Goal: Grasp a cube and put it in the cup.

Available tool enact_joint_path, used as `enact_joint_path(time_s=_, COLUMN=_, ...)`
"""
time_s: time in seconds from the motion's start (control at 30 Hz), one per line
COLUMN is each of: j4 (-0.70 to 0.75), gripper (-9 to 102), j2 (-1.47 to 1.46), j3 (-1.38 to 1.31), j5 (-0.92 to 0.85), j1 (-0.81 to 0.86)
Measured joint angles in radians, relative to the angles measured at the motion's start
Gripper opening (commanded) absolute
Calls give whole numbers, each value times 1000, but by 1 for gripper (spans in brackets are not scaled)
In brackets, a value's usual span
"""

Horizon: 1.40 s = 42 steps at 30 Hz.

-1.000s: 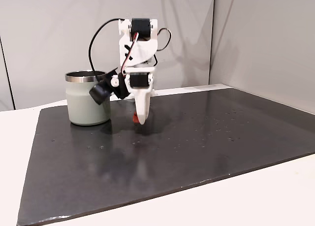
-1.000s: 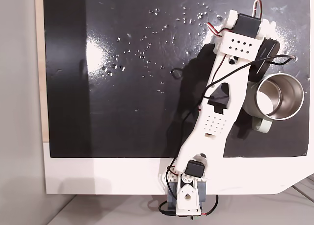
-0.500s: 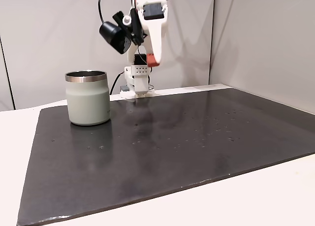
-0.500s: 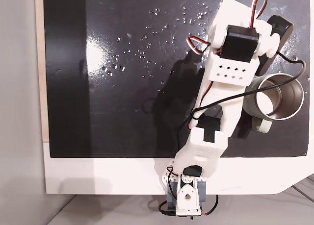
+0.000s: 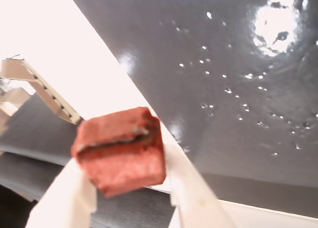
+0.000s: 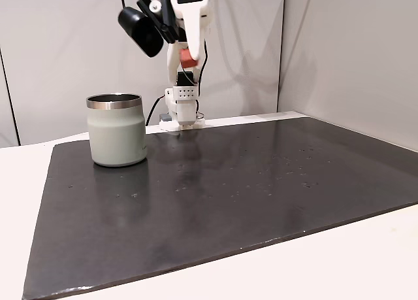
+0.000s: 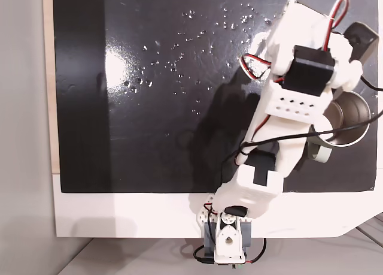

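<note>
High above dark mat [image 6: 261,182], gripper [image 5: 131,188] clamping cube [image 5: 120,149].

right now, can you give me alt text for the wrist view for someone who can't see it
A red-orange cube is clamped between the gripper's two white fingers, held above a glossy black mat speckled with droplets. A strip of white table runs along the mat's left edge.

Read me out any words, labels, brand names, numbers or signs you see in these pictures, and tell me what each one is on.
No readable text in these views.
The cup: plain grey-green wall, steel rim, no logo.
The cube, held in the gripper: rough red faces, no marking.
The black mat: only pale specks and glare.
The white arm: rows of holes, no lettering.
</note>
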Motion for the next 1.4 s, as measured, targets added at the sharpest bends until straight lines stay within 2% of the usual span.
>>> enact_joint_path(time_s=0.47, j4=2, gripper=0, j2=158, j3=201, j5=-144, j1=268)
enact_joint_path(time_s=0.83, j4=2, gripper=0, j2=313, j3=518, j5=-325, j1=430)
enact_joint_path(time_s=1.1, j4=0, gripper=0, j2=344, j3=673, j5=-419, j1=495)
enact_joint_path(time_s=1.4, j4=-2, gripper=0, j2=344, j3=770, j5=-457, j1=494)
